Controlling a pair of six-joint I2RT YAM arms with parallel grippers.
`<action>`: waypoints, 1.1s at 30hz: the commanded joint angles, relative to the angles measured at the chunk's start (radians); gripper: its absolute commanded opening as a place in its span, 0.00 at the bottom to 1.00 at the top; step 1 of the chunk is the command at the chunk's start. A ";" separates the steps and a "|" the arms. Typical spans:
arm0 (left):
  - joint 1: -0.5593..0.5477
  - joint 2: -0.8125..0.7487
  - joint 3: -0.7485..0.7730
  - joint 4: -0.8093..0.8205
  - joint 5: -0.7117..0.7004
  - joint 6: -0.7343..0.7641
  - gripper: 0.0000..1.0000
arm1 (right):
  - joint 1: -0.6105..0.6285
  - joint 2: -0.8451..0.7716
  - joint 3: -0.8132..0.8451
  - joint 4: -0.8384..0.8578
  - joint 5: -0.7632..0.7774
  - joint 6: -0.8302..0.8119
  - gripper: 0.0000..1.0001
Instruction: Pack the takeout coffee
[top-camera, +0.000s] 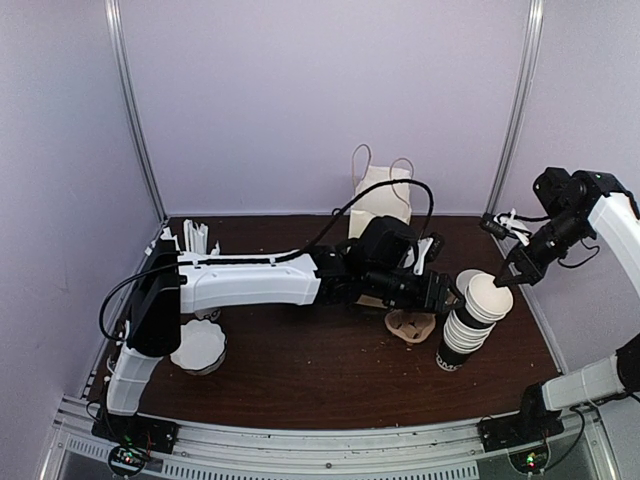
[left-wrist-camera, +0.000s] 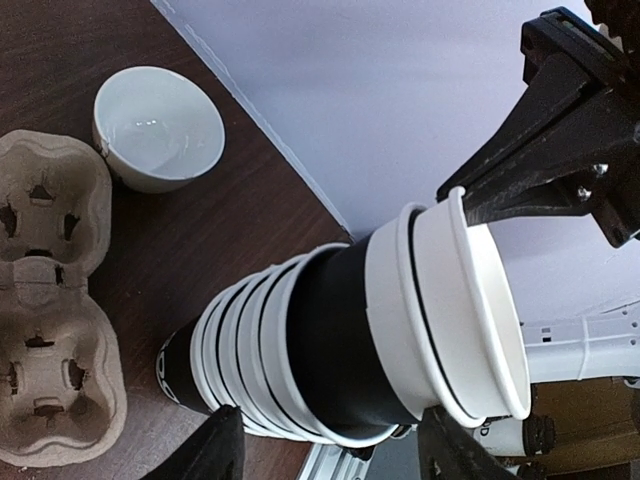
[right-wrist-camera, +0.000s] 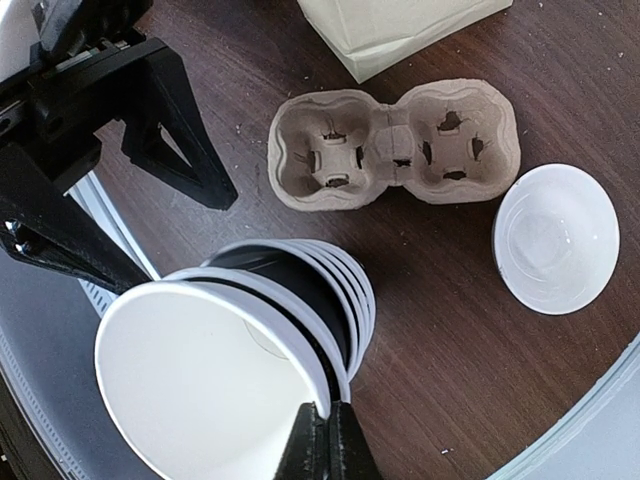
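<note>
The table (top-camera: 320, 385) is seen in dark brown with a fine wood grain. The stack of cups (left-wrist-camera: 340, 370) is coloured black outside and white at the rims and insides. The cup carrier (right-wrist-camera: 395, 145) is shown in plain tan, the bowl (right-wrist-camera: 555, 238) in white, the paper bag (top-camera: 380, 200) in cream. The left gripper (left-wrist-camera: 335, 455) and the right gripper (right-wrist-camera: 325, 440) are finished in black.

You have nothing legible here: the white print (top-camera: 446, 362) low on the stack of cups (top-camera: 470, 320) is too small to read.
</note>
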 joint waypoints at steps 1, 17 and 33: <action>-0.004 -0.005 0.030 0.055 0.018 -0.011 0.63 | 0.015 -0.025 -0.009 0.010 0.004 0.016 0.00; -0.007 -0.067 -0.075 0.144 0.015 -0.039 0.63 | 0.026 -0.038 -0.027 0.026 0.021 0.018 0.00; -0.016 -0.085 -0.095 0.200 0.021 -0.053 0.63 | 0.026 -0.041 -0.031 0.030 0.019 0.021 0.00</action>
